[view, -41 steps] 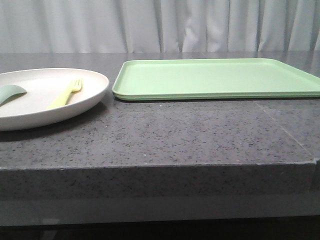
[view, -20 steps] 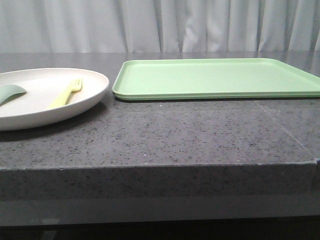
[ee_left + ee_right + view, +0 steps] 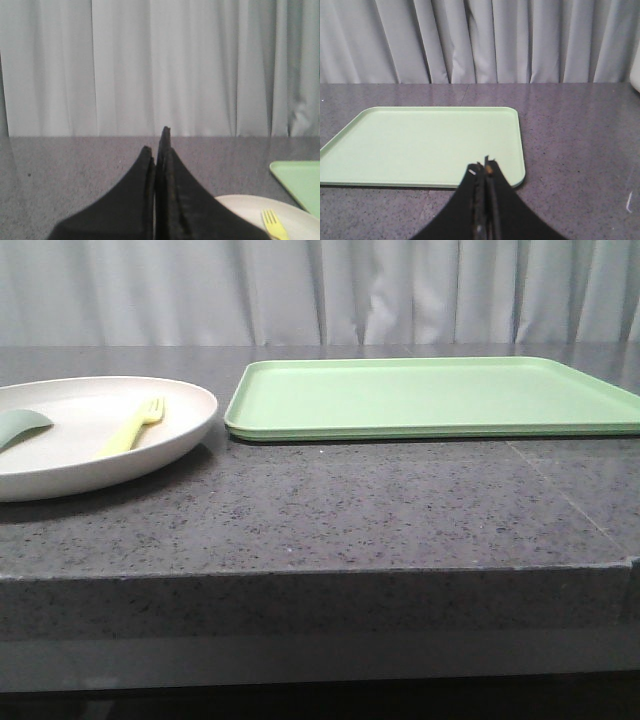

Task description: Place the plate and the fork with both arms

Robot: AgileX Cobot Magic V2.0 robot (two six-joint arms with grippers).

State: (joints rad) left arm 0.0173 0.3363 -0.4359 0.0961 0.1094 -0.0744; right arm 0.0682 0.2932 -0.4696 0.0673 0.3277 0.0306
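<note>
The green tray [image 3: 432, 395] lies bare at far right, while the plate [image 3: 170, 435] sits at the left edge, partly cut off, carrying the fork [image 3: 132, 427] and a grey-green spoon [image 3: 20, 426] I can only half see. My left claw [image 3: 159, 142] and right claw [image 3: 486, 167] are both clenched on nothing. If I lift the plate tilted, the fork could slide off.

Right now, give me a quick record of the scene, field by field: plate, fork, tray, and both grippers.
plate: on the counter, left of the tray, not on it
fork: lying in the plate, tines away from the camera
spoon-like utensil: also in the plate, left of the fork
tray: light green, nothing on it
left gripper: shut, holding nothing
right gripper: shut, holding nothing
</note>
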